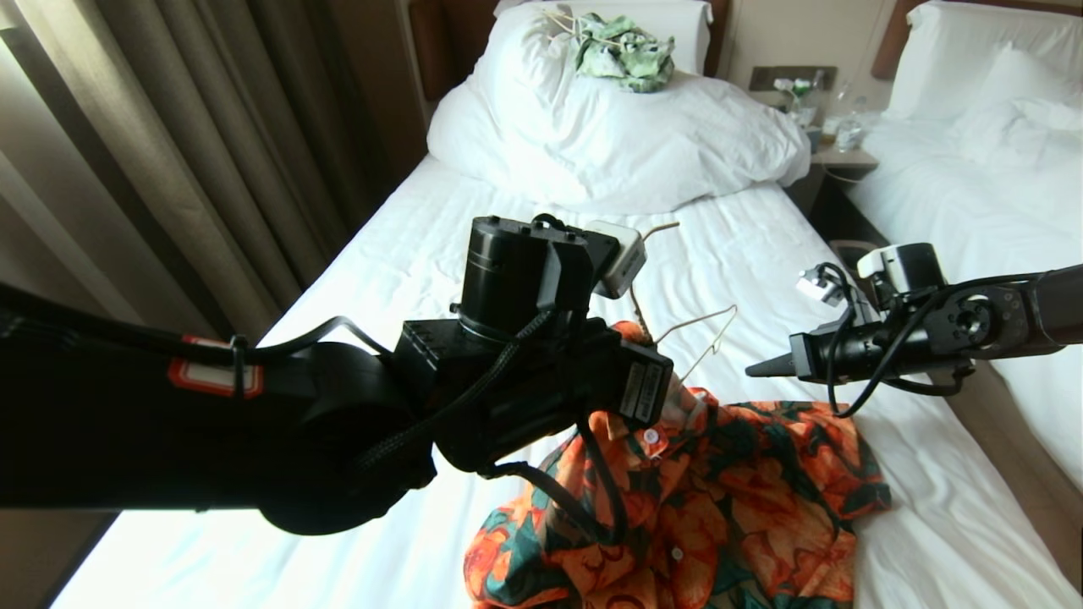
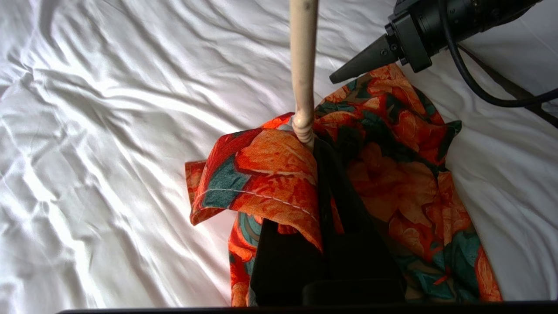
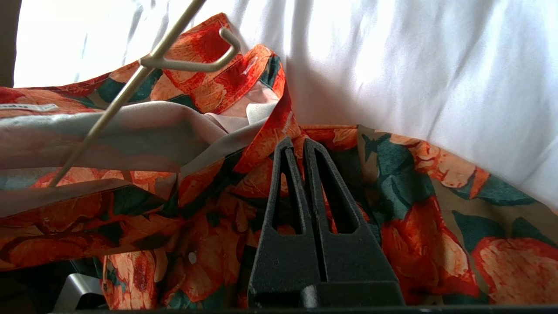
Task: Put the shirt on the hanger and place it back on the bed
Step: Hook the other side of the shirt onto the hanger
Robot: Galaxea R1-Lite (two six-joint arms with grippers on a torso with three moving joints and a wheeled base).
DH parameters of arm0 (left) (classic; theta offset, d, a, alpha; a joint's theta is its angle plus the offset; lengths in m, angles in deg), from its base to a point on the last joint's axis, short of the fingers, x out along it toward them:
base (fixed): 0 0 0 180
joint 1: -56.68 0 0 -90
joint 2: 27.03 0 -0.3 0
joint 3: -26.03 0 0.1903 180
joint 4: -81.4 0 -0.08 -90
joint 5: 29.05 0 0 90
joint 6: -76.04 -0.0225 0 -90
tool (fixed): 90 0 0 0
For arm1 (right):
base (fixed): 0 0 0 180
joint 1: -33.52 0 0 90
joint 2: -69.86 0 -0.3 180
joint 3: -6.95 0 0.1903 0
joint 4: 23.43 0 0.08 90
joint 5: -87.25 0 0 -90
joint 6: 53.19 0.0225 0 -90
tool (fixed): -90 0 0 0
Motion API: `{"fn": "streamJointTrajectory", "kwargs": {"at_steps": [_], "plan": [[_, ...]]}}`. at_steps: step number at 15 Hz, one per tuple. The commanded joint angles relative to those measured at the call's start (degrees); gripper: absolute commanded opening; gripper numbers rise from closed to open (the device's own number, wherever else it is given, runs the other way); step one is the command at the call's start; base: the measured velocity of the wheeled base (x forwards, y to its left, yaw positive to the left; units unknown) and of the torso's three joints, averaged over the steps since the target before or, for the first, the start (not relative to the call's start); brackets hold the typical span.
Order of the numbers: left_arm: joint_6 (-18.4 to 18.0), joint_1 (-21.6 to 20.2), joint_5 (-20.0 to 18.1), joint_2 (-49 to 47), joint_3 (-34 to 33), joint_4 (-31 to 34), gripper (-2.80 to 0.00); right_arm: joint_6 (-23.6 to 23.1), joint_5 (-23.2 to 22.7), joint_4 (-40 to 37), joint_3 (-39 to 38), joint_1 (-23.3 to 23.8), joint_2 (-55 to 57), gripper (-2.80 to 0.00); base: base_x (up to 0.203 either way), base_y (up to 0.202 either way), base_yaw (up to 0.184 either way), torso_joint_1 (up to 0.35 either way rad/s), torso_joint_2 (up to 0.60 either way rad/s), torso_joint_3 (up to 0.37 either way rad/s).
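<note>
Both matte black arms carry braided black cables. The left arm [image 1: 254, 423] bears a red-and-white label at nine o'clock; the right arm [image 1: 973, 326] ends in tapered ribbed black fingers [image 3: 305, 209].

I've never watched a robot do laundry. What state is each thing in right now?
Shirt: unbuttoned, crumpled on the bed, part lifted.
Hanger: partly inside the shirt, hook up.
Left tool: shut on shirt and hanger.
Right tool: shut, empty, above the shirt.
Bed: sheet wrinkled.
</note>
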Motion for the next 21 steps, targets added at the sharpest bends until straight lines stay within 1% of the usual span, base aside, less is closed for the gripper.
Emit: {"fn": "streamJointTrajectory", "kwargs": {"at_steps": [1, 3, 5, 8, 12, 21], "plan": [[-0.05, -0.21, 0.17, 0.15, 2.13, 0.04, -2.80, -0.04, -0.29, -0.20, -0.49, -0.75, 0.41, 0.00, 0.000, 0.000, 0.000, 0.000, 0.00, 0.000], [-0.33, -0.21, 0.21, 0.65, 3.31, 0.70, -2.80, 0.94, -0.49, -0.17, 0.10, -1.65, 1.90, 0.00, 0.000, 0.000, 0.000, 0.000, 0.00, 0.000], [-0.59, -0.30, 0.21, 1.36, 3.47, 1.30, -2.80, 5.60, -0.42, 0.25, 1.30, -3.40, 3.41, 0.00, 0.000, 0.000, 0.000, 0.000, 0.00, 0.000], [-1.03, -0.15, 0.21, 2.26, 3.59, 1.44, -2.80, 7.68, -0.33, 0.54, 1.31, -4.63, 3.53, 0.00, 0.000, 0.000, 0.000, 0.000, 0.00, 0.000], [-1.03, -0.12, 0.21, 2.64, 3.47, 1.39, -2.80, 12.97, -0.24, 6.51, -0.15, -6.12, 3.85, 0.00, 0.000, 0.000, 0.000, 0.000, 0.00, 0.000], [-1.12, -0.03, 0.38, 2.64, 3.56, 1.47, -2.80, 13.10, -0.54, 6.68, -1.71, -8.59, 3.99, 0.00, 0.000, 0.000, 0.000, 0.000, 0.00, 0.000]]}}
